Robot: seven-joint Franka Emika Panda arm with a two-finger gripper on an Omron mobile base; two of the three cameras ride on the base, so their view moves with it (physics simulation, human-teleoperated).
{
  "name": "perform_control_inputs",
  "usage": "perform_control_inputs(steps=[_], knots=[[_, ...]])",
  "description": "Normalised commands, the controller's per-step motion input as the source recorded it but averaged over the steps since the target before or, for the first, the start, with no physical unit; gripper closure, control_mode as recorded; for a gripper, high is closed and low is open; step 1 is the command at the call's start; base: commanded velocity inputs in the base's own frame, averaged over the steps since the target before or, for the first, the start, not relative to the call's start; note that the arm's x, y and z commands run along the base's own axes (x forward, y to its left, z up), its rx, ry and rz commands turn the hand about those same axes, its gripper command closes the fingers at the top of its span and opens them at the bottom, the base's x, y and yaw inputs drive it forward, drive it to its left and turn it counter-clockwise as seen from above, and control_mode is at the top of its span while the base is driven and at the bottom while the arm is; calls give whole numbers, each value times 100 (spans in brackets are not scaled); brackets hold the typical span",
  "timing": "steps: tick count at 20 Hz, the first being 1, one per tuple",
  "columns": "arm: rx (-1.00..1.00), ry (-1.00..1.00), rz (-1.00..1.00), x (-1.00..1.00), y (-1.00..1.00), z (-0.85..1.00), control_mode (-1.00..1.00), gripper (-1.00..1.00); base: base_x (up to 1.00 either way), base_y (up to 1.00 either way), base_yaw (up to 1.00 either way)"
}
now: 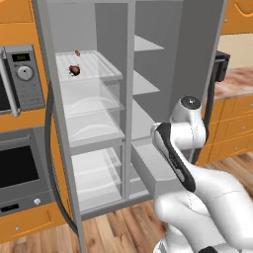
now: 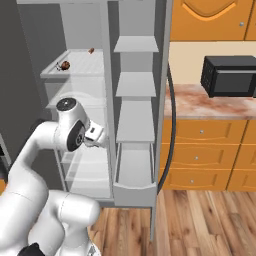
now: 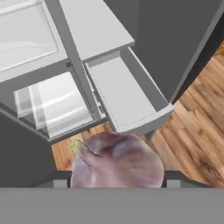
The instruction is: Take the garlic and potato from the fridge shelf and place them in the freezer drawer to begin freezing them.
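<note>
The garlic (image 3: 118, 164), a pale pinkish bulb with a thin stem tip, sits large and close at the bottom of the hand view, with my gripper (image 2: 97, 136) shut on it and the finger tips mostly hidden behind it. Below and ahead of it stands the open freezer drawer (image 3: 122, 94), a long grey box with a pale inside (image 2: 134, 170) (image 1: 153, 170). The brown potato (image 1: 74, 70) (image 2: 65, 65) lies on the white ribbed fridge shelf (image 1: 101, 66) (image 2: 82, 69), high and far from the gripper.
A tiny orange-red piece (image 1: 77, 53) lies further back on the same shelf. Clear curved-front bins (image 3: 52, 105) sit left of the drawer, plain grey shelves (image 2: 135, 82) above it. A microwave (image 2: 230, 75) stands on the counter to the right. The floor is wood.
</note>
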Motion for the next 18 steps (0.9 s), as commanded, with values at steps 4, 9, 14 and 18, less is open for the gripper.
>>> perform_control_inputs(steps=[4, 9, 14, 18], knots=[[14, 30, -12, 44, -66, -53, -100, 100, 0, 0, 0], [7, 27, -9, 46, -29, -54, -100, 100, 0, 0, 0], [1, 18, -7, 40, -3, -64, -100, 100, 0, 0, 0], [0, 7, -5, 19, 0, -76, -100, 100, 0, 0, 0]])
